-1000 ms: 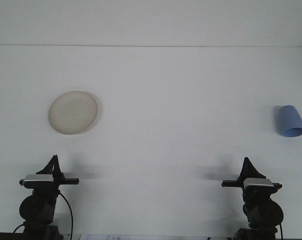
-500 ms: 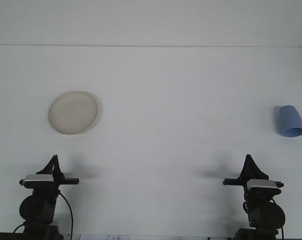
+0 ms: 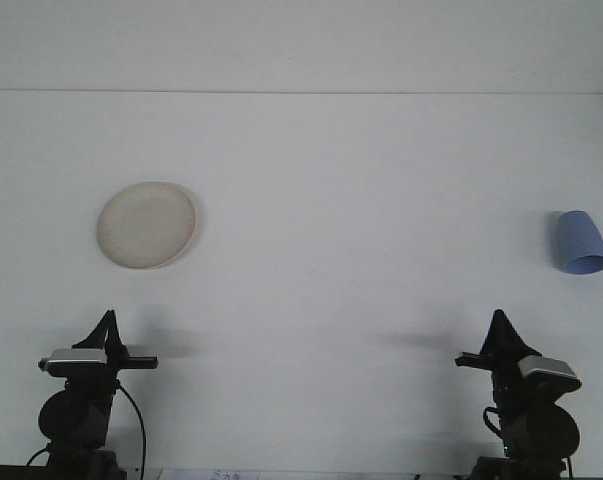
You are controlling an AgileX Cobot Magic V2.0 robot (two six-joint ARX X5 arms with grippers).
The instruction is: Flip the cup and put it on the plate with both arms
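Note:
A cream round plate [image 3: 146, 224] lies flat on the white table at the left. A light blue cup [image 3: 579, 242] rests at the far right, tipped over with its wide mouth facing down-right toward me. My left gripper [image 3: 108, 318] sits low at the bottom left, well in front of the plate, its fingers together in a single point. My right gripper [image 3: 498, 318] sits at the bottom right, in front of and left of the cup, also closed to a point and holding nothing.
The white table [image 3: 341, 200] ends at a far edge near the top, with a pale wall behind. A black cable [image 3: 136, 420] hangs by the left arm's base.
The right arm has turned toward the right, its wrist housing shifting rightward and slightly down. The left arm, plate and cup stay put.

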